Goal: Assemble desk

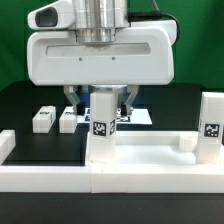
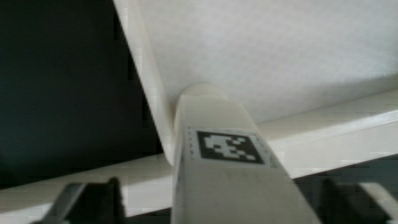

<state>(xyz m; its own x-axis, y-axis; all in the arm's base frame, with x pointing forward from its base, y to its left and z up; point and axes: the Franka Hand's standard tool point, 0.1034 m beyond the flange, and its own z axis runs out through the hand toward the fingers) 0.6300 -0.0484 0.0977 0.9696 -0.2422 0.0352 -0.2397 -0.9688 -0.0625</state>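
Claw point(image 1: 101, 108), spread wide, flanks upright leg point(image 1: 101, 140) bearing black-and-white square tag point(image 1: 100, 127).

- Exterior view sits low and close, nearly at the height of the black table point(image 1: 20, 105), facing my wrist housing head-on.
- Wrist view rides on my arm, peering down between my fingers point(image 2: 89, 200), very tight.
- Both views catch the same upright tagged leg point(image 1: 101, 122) point(image 2: 228, 160).

Leg point(image 2: 222, 115): smooth matt white plastic; tabletop panel point(image 2: 267, 50): same smooth white plastic; table point(image 1: 25, 105): matt black surface.
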